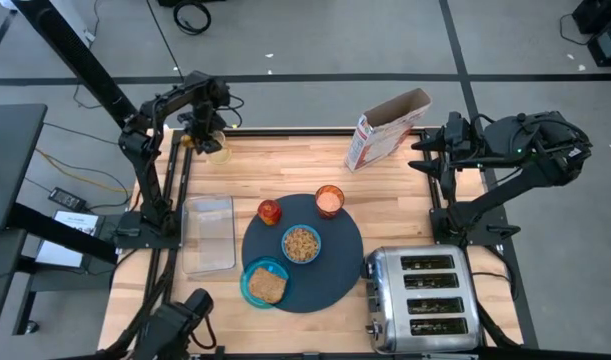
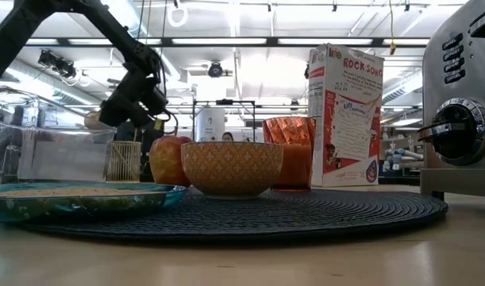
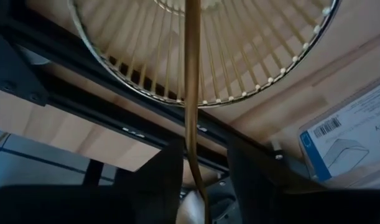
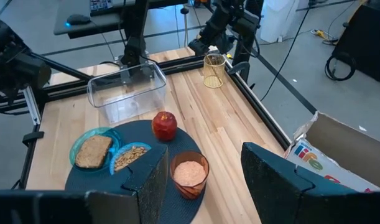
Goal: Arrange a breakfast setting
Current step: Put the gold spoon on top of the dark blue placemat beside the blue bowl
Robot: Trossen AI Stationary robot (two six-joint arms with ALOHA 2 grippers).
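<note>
Your left gripper (image 1: pixel 207 128) sits in the upper left of the high view, directly over the gold wire holder (image 1: pixel 218 150) at the table's back edge. In the left wrist view the slim gold spoon (image 3: pixel 191 106) runs straight between the two dark fingers (image 3: pixel 162 180), its handle not yet pinched there while its far end is down in the holder, and the claw is still part open around the spoon; I judge you are about to grip it high so it can be drawn out upright.

The rest of the setting is gathered on the large dark-grey round mat (image 1: pixel 340 262) at the centre of the high view: the small blue bowl (image 1: pixel 300 244) in the middle, the orange translucent cup (image 1: pixel 329 200) and the red-orange apple (image 1: pixel 270 211) along its upper edge, and the teal plate (image 1: pixel 250 290) with the toast slice (image 1: pixel 268 286) overlapping its lower left edge. The spoon is well apart from it.

Your right gripper (image 4: pixel 202 177) waits at the upper right of the high view, beside the cereal box (image 1: pixel 385 130), its fingers spread and holding nothing, clear of the mat.
</note>
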